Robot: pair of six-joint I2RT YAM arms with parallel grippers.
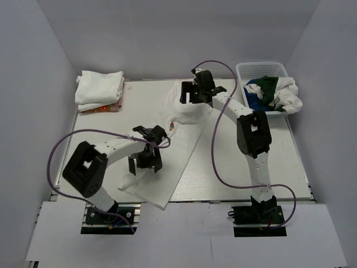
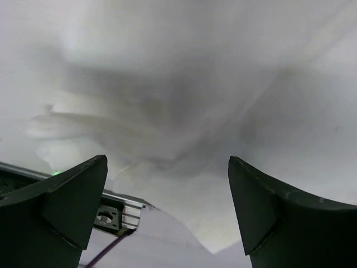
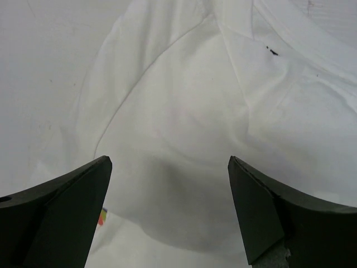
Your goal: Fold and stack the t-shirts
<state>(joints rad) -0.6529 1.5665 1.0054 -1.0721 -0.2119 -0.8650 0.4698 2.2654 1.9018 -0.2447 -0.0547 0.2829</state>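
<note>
Top external: one white t-shirt (image 1: 173,170) lies spread; left tool (image 1: 156,135) and right tool (image 1: 189,94) gape wide.

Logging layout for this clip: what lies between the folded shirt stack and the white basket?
In the top view, the right gripper above the spread white t-shirt; bare table either side.

Black-and-white arms (image 1: 114,151), purple cables (image 1: 214,145)

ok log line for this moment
left gripper: open over white t-shirt | right gripper: open over its far end | folded stack: back left | basket: unfolded shirts
</note>
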